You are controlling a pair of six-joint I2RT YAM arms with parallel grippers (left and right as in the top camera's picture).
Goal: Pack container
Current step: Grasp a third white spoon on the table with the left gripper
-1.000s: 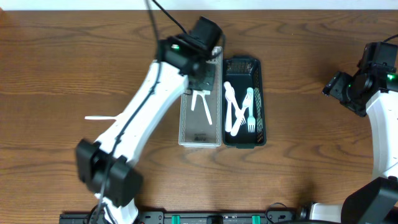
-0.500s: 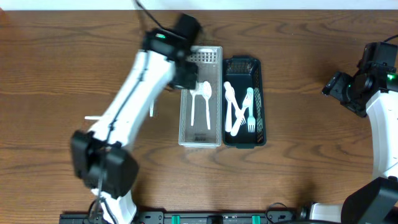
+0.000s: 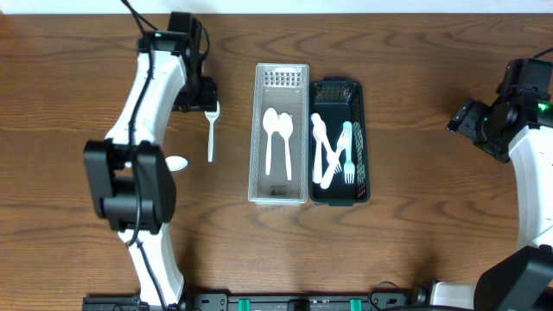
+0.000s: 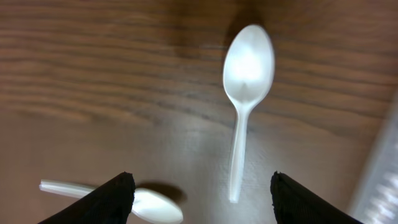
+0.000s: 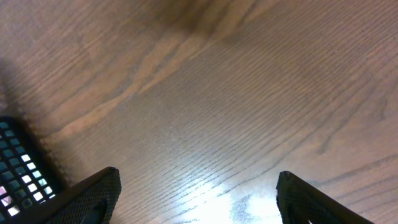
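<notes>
Two white spoons (image 3: 276,138) lie side by side in the clear container (image 3: 257,130) at the table's middle. To its right the black basket (image 3: 360,130) holds several white and pale green forks and spoons. A loose white spoon (image 3: 211,131) (image 4: 247,68) lies on the wood left of the container. A second loose spoon (image 3: 176,162) (image 4: 157,205) lies farther left, partly under my arm. My left gripper (image 3: 197,91) (image 4: 202,202) hovers open over these two spoons and holds nothing. At the far right my right gripper (image 3: 471,121) (image 5: 199,199) is open over bare wood.
A corner of the black basket (image 5: 15,168) shows at the left edge of the right wrist view. The wooden table (image 3: 432,216) stretches between the basket and the right arm. A black rail (image 3: 302,302) runs along the front edge.
My left gripper opened over the clear container and left a second spoon there. It then swung left to the loose spoons. The right arm has not moved.
</notes>
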